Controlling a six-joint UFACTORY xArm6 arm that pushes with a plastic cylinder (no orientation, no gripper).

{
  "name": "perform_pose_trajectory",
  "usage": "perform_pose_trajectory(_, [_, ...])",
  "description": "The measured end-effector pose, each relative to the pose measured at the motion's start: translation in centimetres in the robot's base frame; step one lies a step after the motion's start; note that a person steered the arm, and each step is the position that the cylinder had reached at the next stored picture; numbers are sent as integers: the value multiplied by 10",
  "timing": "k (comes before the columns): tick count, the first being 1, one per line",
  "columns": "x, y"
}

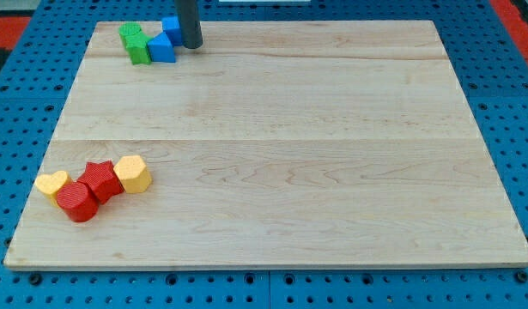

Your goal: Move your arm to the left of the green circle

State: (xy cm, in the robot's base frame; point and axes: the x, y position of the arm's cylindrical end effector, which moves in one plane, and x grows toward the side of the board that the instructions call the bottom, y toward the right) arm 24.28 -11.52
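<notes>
Two green blocks sit together near the board's top left corner: a rounder one (pixel 130 34) at the back that looks like the green circle, and one (pixel 141 52) in front that looks like a star. A blue block (pixel 161 49) touches the front green block's right side. Another blue block (pixel 171 27) stands behind it. My tip (pixel 192 45) rests on the board just right of the blue blocks, so it is to the right of the whole cluster. The rod hides part of the rear blue block.
A second cluster lies at the lower left: a yellow heart (pixel 51 183), a red cylinder (pixel 77 202), a red star (pixel 100 178) and a yellow hexagon-like block (pixel 133 173). The wooden board (pixel 289 154) lies on a blue pegboard.
</notes>
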Motion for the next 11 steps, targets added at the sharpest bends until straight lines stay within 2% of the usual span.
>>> perform_pose_trajectory(1, [2,0])
perform_pose_trajectory(2, [50,0])
perform_pose_trajectory(3, [104,-24])
perform_pose_trajectory(4, [117,-89])
perform_pose_trajectory(5, [95,-176])
perform_pose_trajectory(6, [82,-189])
perform_pose_trajectory(7, [30,-188])
perform_pose_trajectory(8, [-13,-164])
perform_pose_trajectory(9, [-37,-118])
perform_pose_trajectory(10, [-48,-67])
perform_pose_trajectory(11, [-42,-51])
